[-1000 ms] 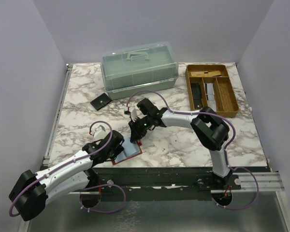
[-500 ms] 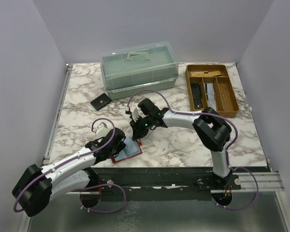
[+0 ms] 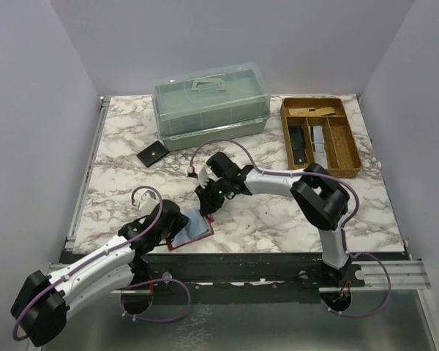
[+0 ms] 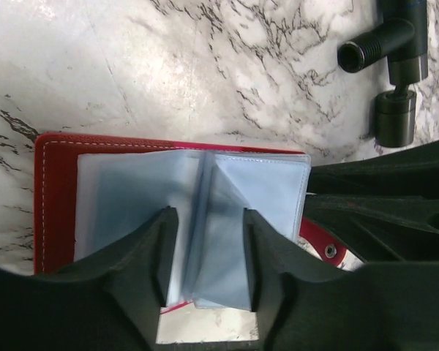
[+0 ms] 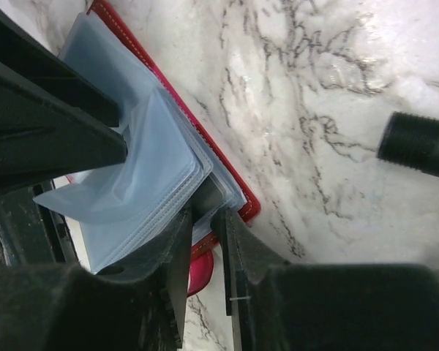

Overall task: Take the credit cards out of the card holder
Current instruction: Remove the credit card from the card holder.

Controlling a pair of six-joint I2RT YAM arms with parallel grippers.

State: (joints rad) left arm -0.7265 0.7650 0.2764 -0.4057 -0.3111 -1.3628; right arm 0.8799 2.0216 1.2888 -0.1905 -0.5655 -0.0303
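Grey walls enclose a marble surface [image 3: 278,219]. A clear lidded box [image 3: 211,102] stands at upper centre of the overhead frame and a brown tray [image 3: 320,135] at upper right. The red card holder [image 3: 196,228] lies open at lower centre-left, near the front edge. The left fingers [image 4: 143,270] are part open, astride a fan of clear sleeves [image 4: 219,219] that looks unsqueezed. The right fingers [image 5: 168,278] are nearly closed, pinching the holder's red cover edge and the sleeve stack. The pale blue panels are the sleeves themselves, not the credit cards [image 4: 132,205]; none lies outside the holder.
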